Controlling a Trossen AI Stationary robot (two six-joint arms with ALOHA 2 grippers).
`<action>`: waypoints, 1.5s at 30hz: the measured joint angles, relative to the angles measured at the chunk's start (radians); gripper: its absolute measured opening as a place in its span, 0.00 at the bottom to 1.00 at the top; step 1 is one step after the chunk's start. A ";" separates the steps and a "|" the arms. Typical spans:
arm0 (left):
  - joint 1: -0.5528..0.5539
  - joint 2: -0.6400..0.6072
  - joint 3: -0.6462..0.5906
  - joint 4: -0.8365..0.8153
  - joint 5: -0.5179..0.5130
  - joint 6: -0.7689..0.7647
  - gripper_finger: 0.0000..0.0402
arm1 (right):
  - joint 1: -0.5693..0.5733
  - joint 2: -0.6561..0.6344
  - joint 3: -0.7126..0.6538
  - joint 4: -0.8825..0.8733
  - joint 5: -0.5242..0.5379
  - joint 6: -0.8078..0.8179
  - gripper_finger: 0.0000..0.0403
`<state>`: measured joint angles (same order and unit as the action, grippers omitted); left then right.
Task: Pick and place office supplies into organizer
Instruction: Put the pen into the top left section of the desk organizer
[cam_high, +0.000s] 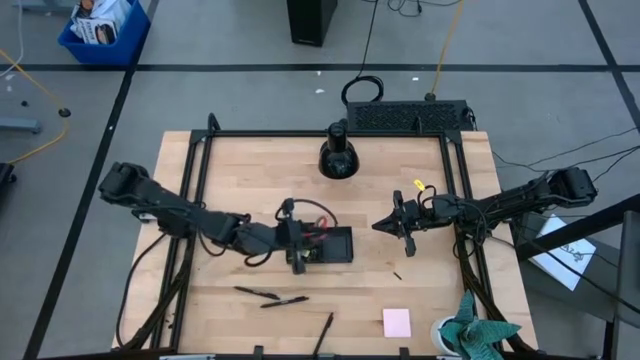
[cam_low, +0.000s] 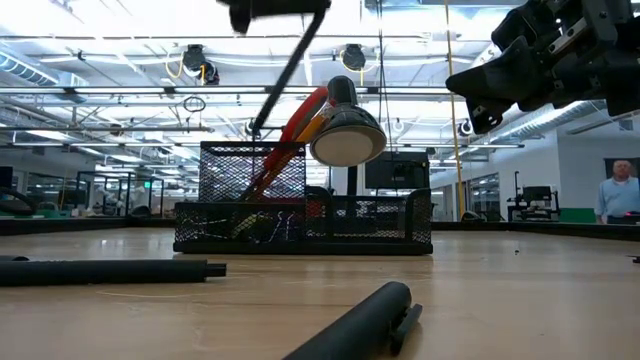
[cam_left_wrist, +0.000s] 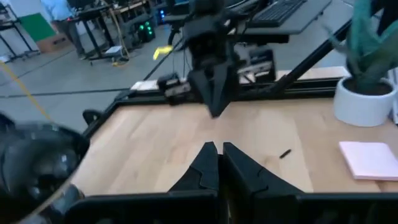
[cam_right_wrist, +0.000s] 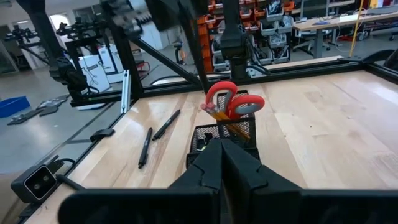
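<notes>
The left gripper (cam_high: 297, 262) sits over the near-left end of the organizer (cam_high: 338, 245), a black mesh tray in the middle of the bench (cam_high: 420, 290). Its jaws are pressed together, and in the low view a thin dark pen (cam_low: 285, 70) slants down from above toward the tray; whether those jaws are the ones pinching it I cannot tell. Just behind the jaws, inside the tray's taller compartment, stand the red-handled scissors (cam_right_wrist: 231, 102) with orange pencils (cam_right_wrist: 219, 117) tucked beneath the handles. In front of the jaws, toward the bench's front edge, two pens (cam_high: 270, 296) lie close together, with a third pen (cam_high: 326, 333) farther right.

The right gripper (cam_high: 404, 229) hangs above the bench to the right of the tray, apart from it, its jaws closed on nothing and pointing at the tray. A tiny black clip (cam_high: 397, 275) lies just in front of these jaws, and a pink sticky-note pad (cam_high: 396, 322) farther forward. A small yellow piece (cam_high: 419, 185) is fixed to the arm just behind them. A round black lamp (cam_high: 338, 155) stands at the back of the bench, behind the tray.
</notes>
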<state>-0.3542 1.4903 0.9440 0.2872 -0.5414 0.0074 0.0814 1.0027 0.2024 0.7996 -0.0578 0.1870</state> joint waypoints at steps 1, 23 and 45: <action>0.009 0.000 -0.024 0.020 0.010 -0.010 0.01 | 0.000 0.000 0.000 0.000 0.000 0.000 0.00; 0.132 -0.058 -0.089 0.058 0.181 0.039 0.01 | 0.000 0.000 0.000 0.039 0.003 -0.035 0.00; 0.142 0.048 -0.087 -0.025 0.204 -0.007 0.01 | 0.000 0.000 0.000 0.026 0.000 -0.034 0.00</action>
<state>-0.2127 1.5383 0.8566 0.2623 -0.3378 0.0008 0.0811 1.0027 0.2024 0.8253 -0.0574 0.1531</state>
